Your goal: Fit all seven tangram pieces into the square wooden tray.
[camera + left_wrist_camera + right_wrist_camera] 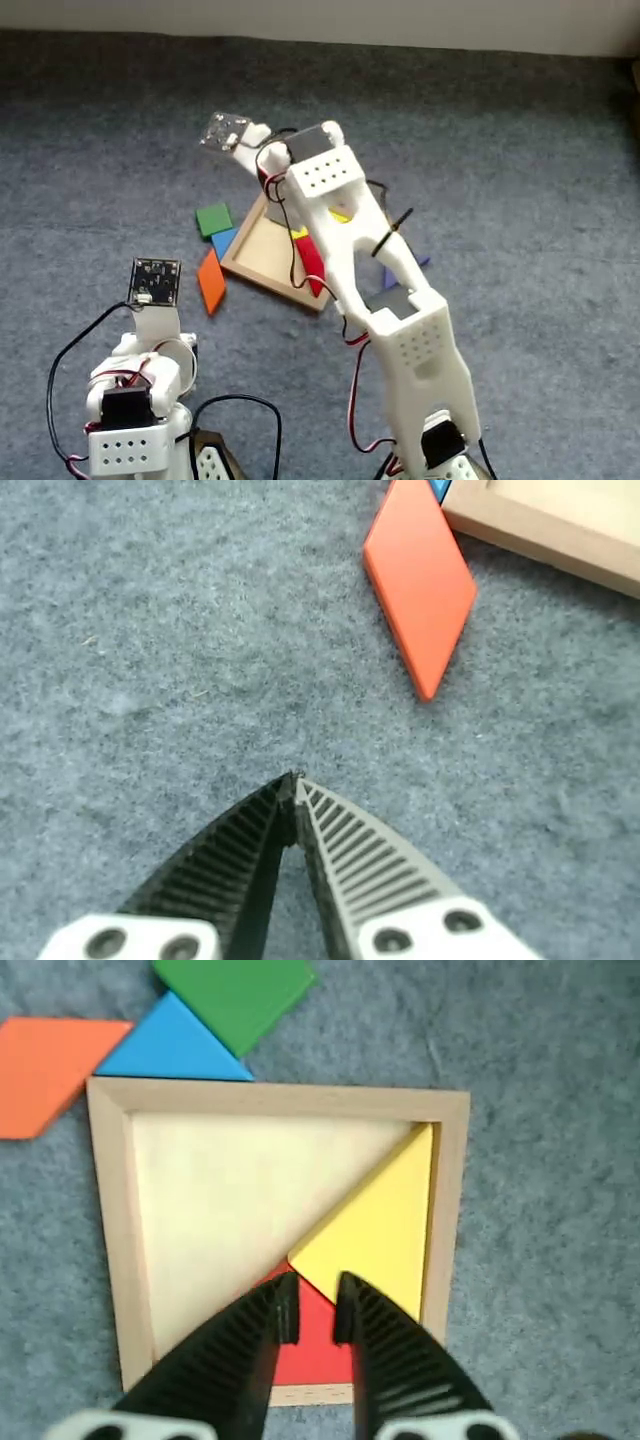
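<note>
From the high view, the square wooden tray (268,250) lay near the middle of the grey, carpet-like worktop (520,180). The right arm (400,330) stretched out over the tray and hid much of it. The left arm (135,410) sat folded at the near edge. Just off the tray's outer side lay a green square (213,219), a blue triangle (222,241) touching the rim, and an orange parallelogram (211,282) closest to the left arm.

In the left wrist view, the left tool (295,782) was clenched, its ribbed tips meeting with nothing between them, over bare worktop. The orange parallelogram (420,590) lay flat ahead of it, apart from the tips. A corner of the tray (540,530) and a sliver of the blue triangle (440,488) sat just past it.

In the right wrist view, the right tool (315,1308) hung above the tray (270,1095) with its jaws released to a narrow gap, grasping nothing. A yellow triangle (385,1230) sat inside the tray against one wall. A red triangle (312,1355) lay beside it under the tips, and the two met near the tray's centre. The rest of the tray floor was bare wood. Outside the far rim, the blue triangle (175,1045) touched the frame, with the green square (235,995) and the orange parallelogram (50,1065) on either side of it.
</note>
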{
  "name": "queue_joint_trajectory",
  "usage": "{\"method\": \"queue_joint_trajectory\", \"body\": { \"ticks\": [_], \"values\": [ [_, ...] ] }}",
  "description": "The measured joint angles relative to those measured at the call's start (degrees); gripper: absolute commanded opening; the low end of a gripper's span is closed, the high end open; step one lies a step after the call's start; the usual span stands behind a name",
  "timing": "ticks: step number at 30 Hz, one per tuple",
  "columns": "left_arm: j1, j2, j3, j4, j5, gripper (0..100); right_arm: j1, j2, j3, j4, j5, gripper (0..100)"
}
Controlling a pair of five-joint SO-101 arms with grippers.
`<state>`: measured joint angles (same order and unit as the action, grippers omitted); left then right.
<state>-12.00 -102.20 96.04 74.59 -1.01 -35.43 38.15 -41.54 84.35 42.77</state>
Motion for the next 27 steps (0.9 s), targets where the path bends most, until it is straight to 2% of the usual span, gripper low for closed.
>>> {"method": "queue_joint_trajectory", "body": {
  "ticks": [13,27],
  "values": [
    [0.0,0.0,0.0,0.0,0.0,1,-3.0,3.7,1.7,4.2,-20.6,0.5],
    [0.0,0.0,0.0,0.0,0.0,1,-3.3,4.6,15.0,4.0,-22.5,0.5]
  ]
}}
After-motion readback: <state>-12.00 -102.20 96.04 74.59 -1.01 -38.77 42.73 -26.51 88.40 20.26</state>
